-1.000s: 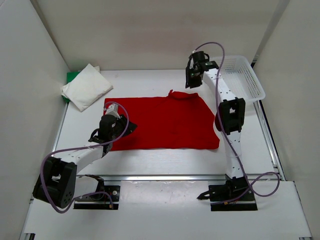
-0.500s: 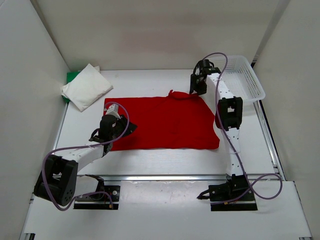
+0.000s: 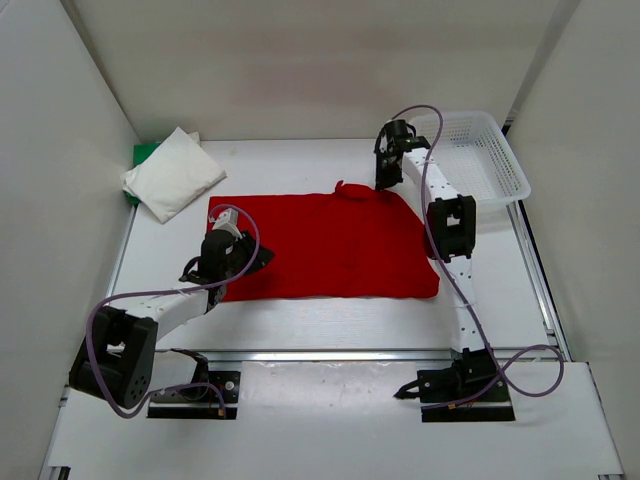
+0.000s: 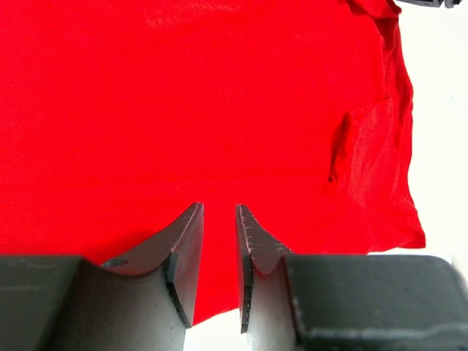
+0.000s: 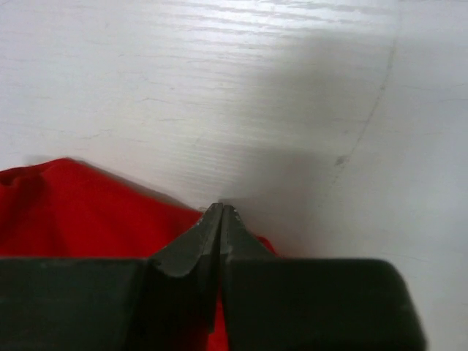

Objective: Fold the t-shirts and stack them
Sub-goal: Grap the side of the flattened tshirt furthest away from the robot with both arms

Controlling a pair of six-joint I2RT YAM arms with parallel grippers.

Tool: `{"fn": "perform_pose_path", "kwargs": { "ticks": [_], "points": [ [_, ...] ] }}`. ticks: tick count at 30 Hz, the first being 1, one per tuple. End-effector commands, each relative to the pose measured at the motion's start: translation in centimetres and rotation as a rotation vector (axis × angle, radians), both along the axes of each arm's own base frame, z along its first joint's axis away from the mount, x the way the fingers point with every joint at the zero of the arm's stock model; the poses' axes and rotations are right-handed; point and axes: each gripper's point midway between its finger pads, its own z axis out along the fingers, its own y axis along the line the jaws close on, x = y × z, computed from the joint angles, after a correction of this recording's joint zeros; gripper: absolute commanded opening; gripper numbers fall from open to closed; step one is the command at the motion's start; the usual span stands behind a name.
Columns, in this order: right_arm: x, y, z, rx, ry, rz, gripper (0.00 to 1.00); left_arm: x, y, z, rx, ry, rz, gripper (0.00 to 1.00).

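The red t-shirt (image 3: 330,245) lies spread flat in the middle of the table. My left gripper (image 3: 238,262) sits low over its near left edge. In the left wrist view its jaws (image 4: 219,208) stand a narrow gap apart, with red cloth (image 4: 219,110) and a strip of table showing between them. My right gripper (image 3: 385,182) is down at the shirt's far right corner, beside the collar. Its jaws (image 5: 221,207) are shut, and red cloth (image 5: 73,212) shows on both sides of the tips and between the fingers. The folded white t-shirt (image 3: 172,175) rests on the green one (image 3: 143,155) at the far left.
A white mesh basket (image 3: 490,165) stands at the far right corner, just behind the right arm. White walls enclose the table on the left, back and right. Bare table (image 3: 300,160) lies beyond the red shirt.
My right gripper came down from above the table to the shirt's far right corner and closed there. The left arm and the shirt have not visibly moved.
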Motion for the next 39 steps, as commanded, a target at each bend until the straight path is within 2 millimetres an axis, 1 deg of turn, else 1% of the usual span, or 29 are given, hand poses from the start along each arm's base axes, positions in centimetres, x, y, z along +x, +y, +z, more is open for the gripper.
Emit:
{"fn": "perform_pose_path", "kwargs": {
  "ticks": [1,3,4,5,6,7,8,10,11,12,13,15,16,18,19,21,23,25,26,27,28,29,30,31,32,34,35,36,39],
  "points": [
    [0.1,-0.5,0.6,-0.073,-0.011,-0.015,0.00,0.3,0.1,0.1,0.011,-0.017,0.001,0.35],
    [0.1,-0.8,2.3,-0.104,-0.031,-0.035,0.00,0.2,0.0,0.1,0.001,-0.013,-0.002,0.34],
    [0.1,-0.3,3.9,-0.104,-0.061,-0.016,0.00,0.1,0.1,0.0,0.003,-0.010,0.001,0.36],
    [0.0,-0.4,4.0,-0.136,-0.067,-0.020,0.00,0.1,0.0,0.2,0.002,-0.013,-0.002,0.34],
    [-0.1,-0.6,5.8,-0.152,-0.094,-0.024,0.00,0.1,0.1,0.1,0.003,-0.014,0.000,0.35],
    [-0.5,-0.6,7.6,-0.158,-0.115,-0.020,0.00,0.0,0.2,0.0,-0.002,-0.007,0.000,0.35],
    [-1.0,-0.5,7.7,-0.167,-0.107,-0.004,0.00,0.0,0.1,0.1,-0.001,-0.010,0.000,0.35],
    [-2.5,-0.6,9.8,-0.169,-0.106,0.017,0.00,-0.1,-0.1,0.3,0.001,-0.016,-0.009,0.35],
    [-3.5,-0.8,8.8,-0.176,-0.068,0.033,0.00,-0.2,-0.1,0.4,-0.001,-0.020,-0.006,0.35],
    [-4.1,-0.5,10.2,-0.168,-0.086,0.042,0.01,-0.3,-0.1,0.3,-0.005,-0.015,-0.009,0.35],
    [-5.1,-0.5,10.5,-0.167,-0.077,0.045,0.00,-0.5,-0.2,0.3,-0.007,-0.019,-0.008,0.35],
    [-7.4,0.1,8.6,-0.168,-0.037,0.076,0.00,-0.7,-0.5,0.4,-0.013,-0.023,-0.022,0.34],
    [-7.5,0.6,9.7,-0.147,-0.078,0.079,0.00,-0.9,-0.5,0.2,-0.005,-0.015,-0.026,0.35],
    [-9.5,0.7,8.0,-0.151,-0.035,0.074,0.00,-1.0,-0.7,0.3,-0.020,-0.017,-0.036,0.35],
    [-9.8,1.1,8.3,-0.134,-0.043,0.077,0.00,-1.3,-0.6,-0.1,-0.016,-0.004,-0.034,0.35],
    [-11.0,1.2,6.8,-0.140,-0.031,0.093,0.00,-1.3,-0.7,0.4,-0.019,-0.026,-0.036,0.35],
    [-9.8,1.1,8.1,-0.107,-0.092,0.057,0.06,-1.1,-0.5,0.7,-0.023,-0.034,-0.031,0.35],
    [-7.5,2.8,10.3,0.015,-0.140,0.097,0.14,-1.1,-0.6,0.6,-0.025,-0.026,-0.038,0.35],
    [-7.0,2.8,9.1,0.018,-0.111,0.103,0.15,-1.2,-0.6,0.8,-0.022,-0.029,-0.039,0.35],
    [-5.2,3.6,9.2,0.007,-0.140,0.116,0.18,-1.1,-0.6,1.1,-0.021,-0.039,-0.036,0.35],
    [-3.4,4.0,11.9,-0.016,-0.217,0.124,0.19,-1.2,-0.4,1.1,-0.021,-0.042,-0.030,0.35],
    [-3.1,4.1,9.5,-0.055,-0.163,0.125,0.21,-1.2,-0.3,1.1,-0.025,-0.043,-0.025,0.36],
    [-1.3,4.3,9.6,-0.076,-0.192,0.121,0.23,-1.2,-0.1,1.0,-0.022,-0.038,-0.018,0.36],
    [0.5,4.0,11.1,-0.078,-0.247,0.105,0.28,-1.2,-0.3,1.1,-0.027,-0.043,-0.026,0.36],
    [1.1,4.2,9.6,-0.057,-0.237,0.102,0.34,-1.1,0.0,1.1,-0.026,-0.041,-0.017,0.35],
    [0.7,3.2,6.7,-0.014,-0.178,0.090,0.38,-1.1,0.4,1.0,-0.021,-0.037,-0.007,0.35],
    [0.6,3.1,6.5,-0.018,-0.170,0.100,0.39,-1.2,0.2,1.0,-0.018,-0.041,-0.015,0.35],
    [0.0,3.1,4.9,-0.032,-0.124,0.109,0.39,-1.0,0.5,1.1,-0.020,-0.046,-0.002,0.35],
    [-1.0,4.0,4.1,-0.039,-0.088,0.153,0.39,-0.9,0.5,0.9,-0.017,-0.041,-0.006,0.36]
  ]
}}
